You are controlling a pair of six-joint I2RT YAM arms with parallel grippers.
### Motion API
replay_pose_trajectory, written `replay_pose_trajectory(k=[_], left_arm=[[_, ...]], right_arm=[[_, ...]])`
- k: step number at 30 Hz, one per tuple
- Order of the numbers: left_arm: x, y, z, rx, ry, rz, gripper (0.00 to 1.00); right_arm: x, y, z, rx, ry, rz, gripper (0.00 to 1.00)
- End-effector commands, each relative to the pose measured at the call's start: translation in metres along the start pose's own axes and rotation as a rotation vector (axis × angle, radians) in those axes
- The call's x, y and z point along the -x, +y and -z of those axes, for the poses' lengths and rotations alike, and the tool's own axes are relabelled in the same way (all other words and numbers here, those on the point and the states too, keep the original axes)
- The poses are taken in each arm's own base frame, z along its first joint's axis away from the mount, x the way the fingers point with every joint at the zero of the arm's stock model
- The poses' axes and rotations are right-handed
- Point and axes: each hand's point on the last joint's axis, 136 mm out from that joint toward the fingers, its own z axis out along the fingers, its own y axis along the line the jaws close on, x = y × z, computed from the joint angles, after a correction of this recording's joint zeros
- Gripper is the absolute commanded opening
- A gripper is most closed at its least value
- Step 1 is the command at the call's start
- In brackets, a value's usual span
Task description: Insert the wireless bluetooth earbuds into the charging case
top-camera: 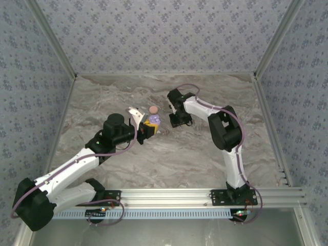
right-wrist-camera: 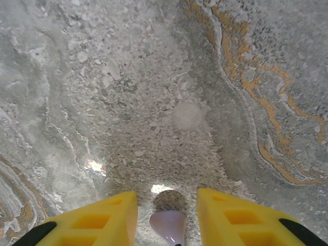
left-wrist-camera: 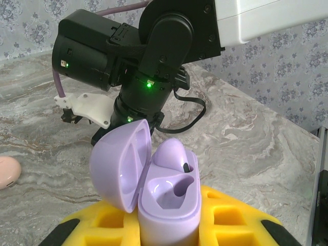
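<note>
Marbled tabletop (right-wrist-camera: pixel 154 102) under right pincer (right-wrist-camera: pixel 166 197), purple earbud (right-wrist-camera: pixel 168 226) cropped below.

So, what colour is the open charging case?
Lilac, a pale purple. The charging case shows best in the left wrist view.

Marbled tabletop (top-camera: pixel 169 154); floral wallpaper walls (top-camera: pixel 164 36); aluminium rail (top-camera: pixel 174 195) near edge.

Blue-grey wallpaper (top-camera: pixel 164 31) with small floral sprigs covers the walls across the top and both sides of the overhead frame, met by pale metal corner posts (top-camera: pixel 51 41). Below it lies an evenly lit, grey marble-patterned table top (top-camera: pixel 154 164). A slotted aluminium rail (top-camera: pixel 169 196) runs along the bottom edge.
</note>
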Motion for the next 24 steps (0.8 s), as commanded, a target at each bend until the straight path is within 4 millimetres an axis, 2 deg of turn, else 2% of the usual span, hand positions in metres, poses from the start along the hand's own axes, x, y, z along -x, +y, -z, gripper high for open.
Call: replay_pose_trajectory(k=[1, 24], left_arm=[[0.012, -0.004, 0.004, -0.001, -0.041, -0.009, 0.1], [0.011, -0.003, 0.004, -0.002, -0.043, 0.002, 0.1]], right_arm=[[-0.006, 0.0, -0.003, -0.024, 0.038, -0.006, 0.37], [-0.018, -0.002, -0.008, -0.063, 0.076, 0.001, 0.33]])
